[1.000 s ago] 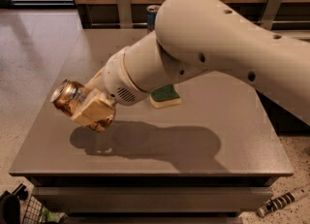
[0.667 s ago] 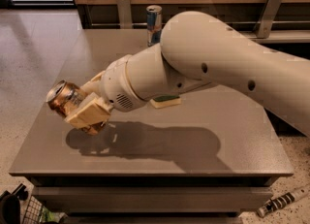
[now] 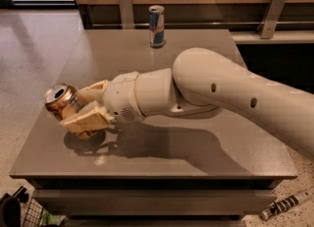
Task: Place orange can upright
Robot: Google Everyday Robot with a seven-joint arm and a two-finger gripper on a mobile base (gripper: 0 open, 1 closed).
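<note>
Arm has dropped lower and stretched out since the earlier frames, so the tall slim blue-and-silver can (image 3: 156, 26) at the back of the grey counter (image 3: 122, 59) is now fully exposed. The load has barely shifted.

Pincer (image 3: 76, 108) is at the counter's left side, clamped across the body of the short shiny orange-brown aluminium can (image 3: 61, 100). One tan finger sits behind it and one in front. The can is off the surface with its shadow underneath. It's tilted hard, silver top end facing up-left, so it's not upright yet.

Handling, my read:
- Thin wall, light, dents if I squeeze harder.
- Painted aluminium is slick, so it could rotate in the pads while I roll the wrist.
- Can't tell whether it's full.
- Grip across the mid-body is right. It keeps the bottom rim free to land flat.
- Narrow base, so release only once the rim seats all round.
</note>
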